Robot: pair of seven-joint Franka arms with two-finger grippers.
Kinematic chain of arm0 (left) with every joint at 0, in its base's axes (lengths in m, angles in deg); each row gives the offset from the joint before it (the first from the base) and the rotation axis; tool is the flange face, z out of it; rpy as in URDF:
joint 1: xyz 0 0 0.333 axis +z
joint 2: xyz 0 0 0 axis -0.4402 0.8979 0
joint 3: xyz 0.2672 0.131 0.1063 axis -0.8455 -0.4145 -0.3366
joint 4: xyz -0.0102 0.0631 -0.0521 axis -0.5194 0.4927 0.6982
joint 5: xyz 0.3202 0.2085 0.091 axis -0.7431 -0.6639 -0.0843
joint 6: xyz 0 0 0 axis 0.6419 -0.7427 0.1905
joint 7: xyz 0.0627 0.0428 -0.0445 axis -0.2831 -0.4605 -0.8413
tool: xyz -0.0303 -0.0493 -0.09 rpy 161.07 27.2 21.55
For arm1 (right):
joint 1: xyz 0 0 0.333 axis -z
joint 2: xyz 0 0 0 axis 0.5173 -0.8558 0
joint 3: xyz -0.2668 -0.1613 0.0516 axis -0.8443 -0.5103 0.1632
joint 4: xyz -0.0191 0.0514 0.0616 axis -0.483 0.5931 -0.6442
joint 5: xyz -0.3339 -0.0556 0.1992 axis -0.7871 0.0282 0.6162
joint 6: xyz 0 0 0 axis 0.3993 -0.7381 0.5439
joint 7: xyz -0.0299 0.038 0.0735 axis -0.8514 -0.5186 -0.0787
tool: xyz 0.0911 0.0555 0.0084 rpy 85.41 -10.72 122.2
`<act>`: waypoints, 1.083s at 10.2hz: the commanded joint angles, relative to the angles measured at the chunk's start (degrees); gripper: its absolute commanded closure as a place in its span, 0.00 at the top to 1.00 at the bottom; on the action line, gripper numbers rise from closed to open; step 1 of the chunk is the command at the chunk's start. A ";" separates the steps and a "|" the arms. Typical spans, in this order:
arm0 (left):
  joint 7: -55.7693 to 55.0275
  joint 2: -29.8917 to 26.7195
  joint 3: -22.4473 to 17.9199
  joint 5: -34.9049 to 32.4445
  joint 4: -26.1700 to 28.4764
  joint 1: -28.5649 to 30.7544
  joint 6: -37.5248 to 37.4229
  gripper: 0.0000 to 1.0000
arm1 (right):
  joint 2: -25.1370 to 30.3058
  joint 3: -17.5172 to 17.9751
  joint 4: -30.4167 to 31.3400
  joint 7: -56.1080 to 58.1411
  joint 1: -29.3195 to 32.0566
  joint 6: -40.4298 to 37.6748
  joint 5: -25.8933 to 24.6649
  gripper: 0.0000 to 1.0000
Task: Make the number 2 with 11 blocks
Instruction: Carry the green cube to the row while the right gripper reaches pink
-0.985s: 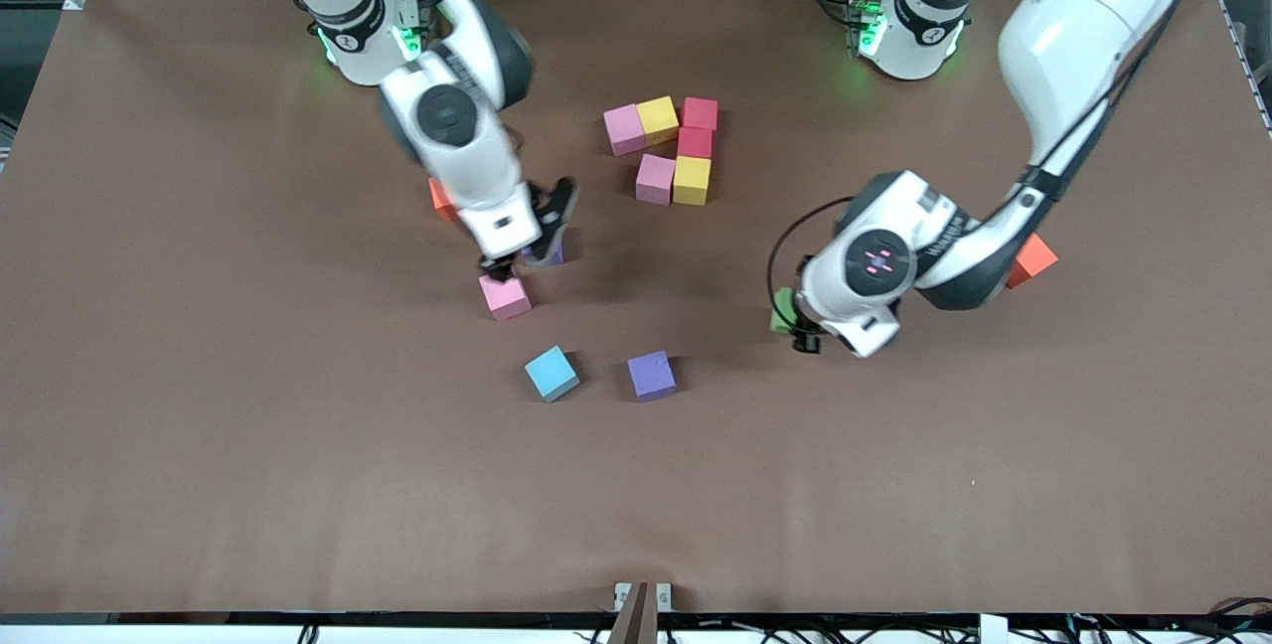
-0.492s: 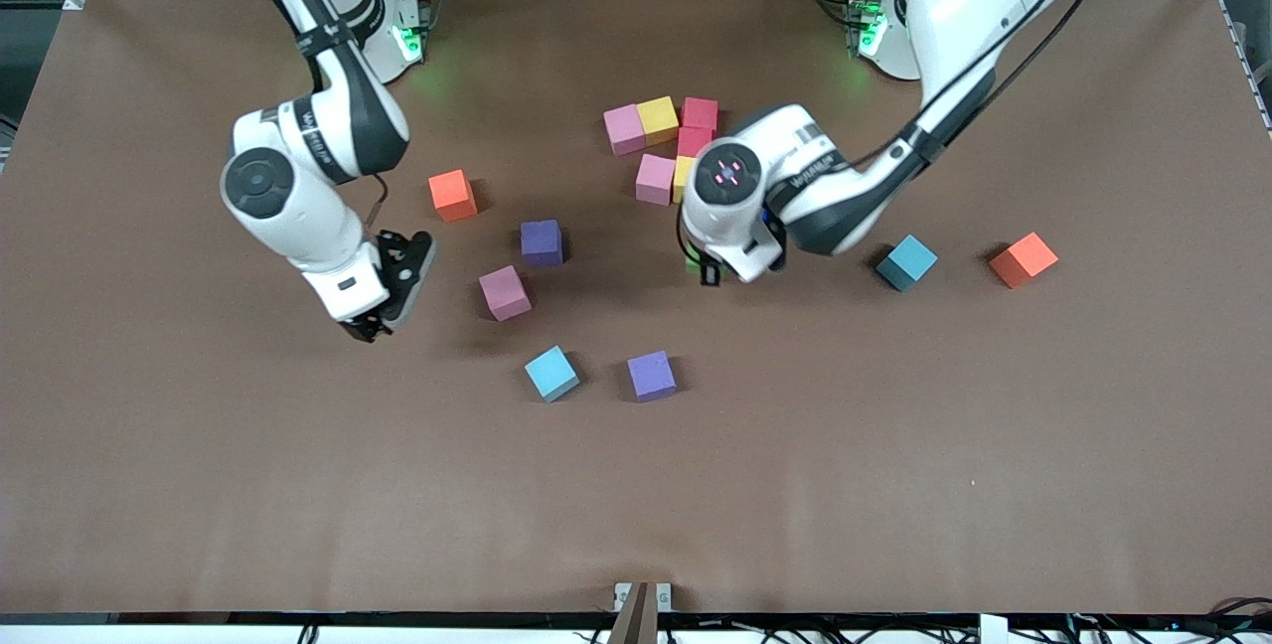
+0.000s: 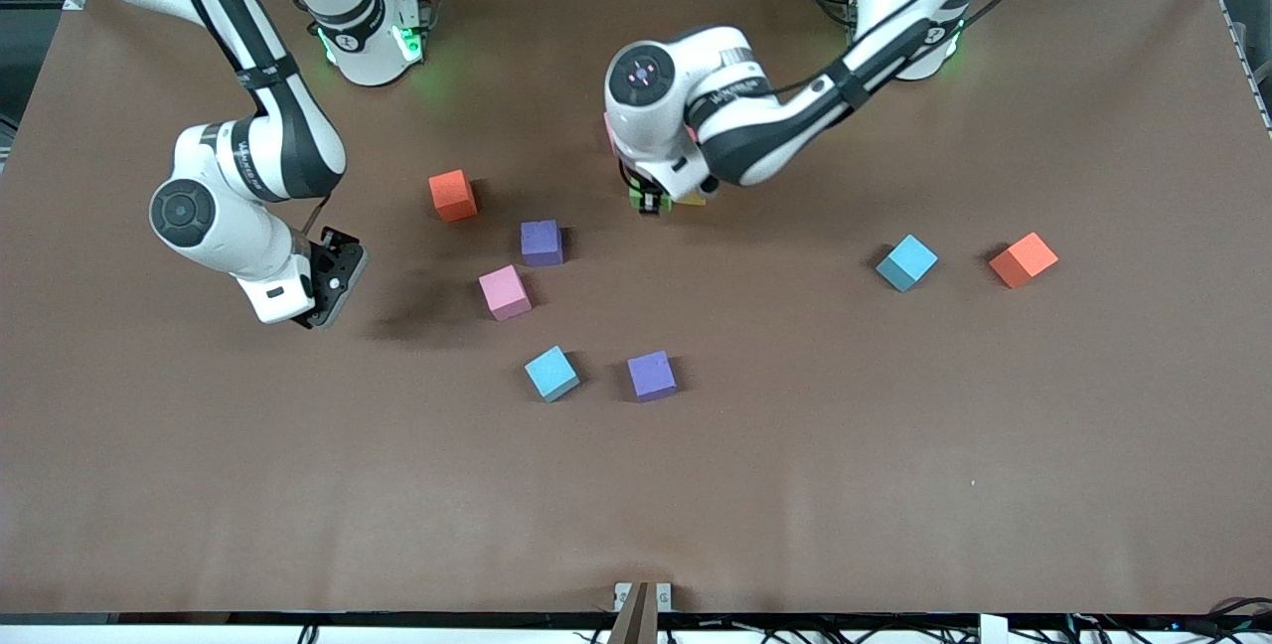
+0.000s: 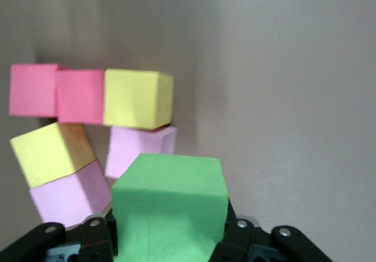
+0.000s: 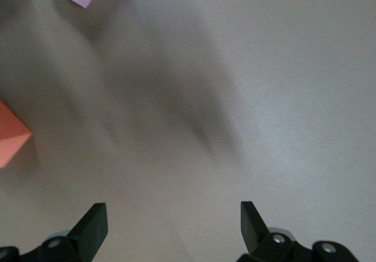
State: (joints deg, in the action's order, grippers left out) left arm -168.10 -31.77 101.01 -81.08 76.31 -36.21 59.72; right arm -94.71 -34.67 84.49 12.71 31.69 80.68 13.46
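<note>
the left hand (image 4: 167, 244) grips the green block (image 4: 169, 206) over the cluster's pink block (image 4: 140, 149); the right hand (image 5: 170, 224) hangs released.

Bare table (image 3: 894, 465) is left at six o'clock of the loose cubes (image 3: 555, 373), while twelve o'clock is blocked by the left arm (image 3: 755, 117).

Two glossy white robot arms with black joint bands and thin black cables along their links, round grey caps on the wrist housings, green lights glowing at the bases, and black two-finger grippers, left (image 4: 170, 244) and right (image 5: 173, 224), with silver screws in their finger mounts
</note>
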 commanded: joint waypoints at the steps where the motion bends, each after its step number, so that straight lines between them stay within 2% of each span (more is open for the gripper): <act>1: -6.71 0.10 -3.14 1.06 -2.11 -4.48 1.45 0.00 | -0.48 1.29 1.26 -3.67 -0.18 3.52 2.39 1.00; 2: -9.17 0.80 -4.80 1.49 -3.70 -5.97 1.45 0.00 | -1.97 1.46 1.70 -5.26 -3.06 7.98 2.39 1.00; 4: -14.44 0.99 -7.88 1.50 -4.41 -8.09 1.88 0.00 | -3.30 1.47 1.70 -9.22 -5.72 9.96 2.39 1.00; 7: -20.00 1.51 -9.03 1.15 -4.33 -8.89 2.59 0.00 | -5.32 1.55 1.61 -17.90 -9.40 12.24 2.39 1.00; 9: -15.46 1.78 -9.65 -4.44 -4.33 -14.83 2.68 0.00 | -4.97 2.51 1.09 -24.48 -9.59 10.32 2.48 1.00; 11: -7.75 2.74 -9.74 -7.20 -4.24 -17.14 3.21 0.00 | -4.45 4.45 -0.75 -33.80 -9.59 5.33 2.48 1.00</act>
State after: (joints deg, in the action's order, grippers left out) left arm -170.09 -29.78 91.76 -84.88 72.84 -50.82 62.76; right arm -100.05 -31.42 85.02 -15.34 22.07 89.45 15.49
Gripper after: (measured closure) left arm 0.392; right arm 0.000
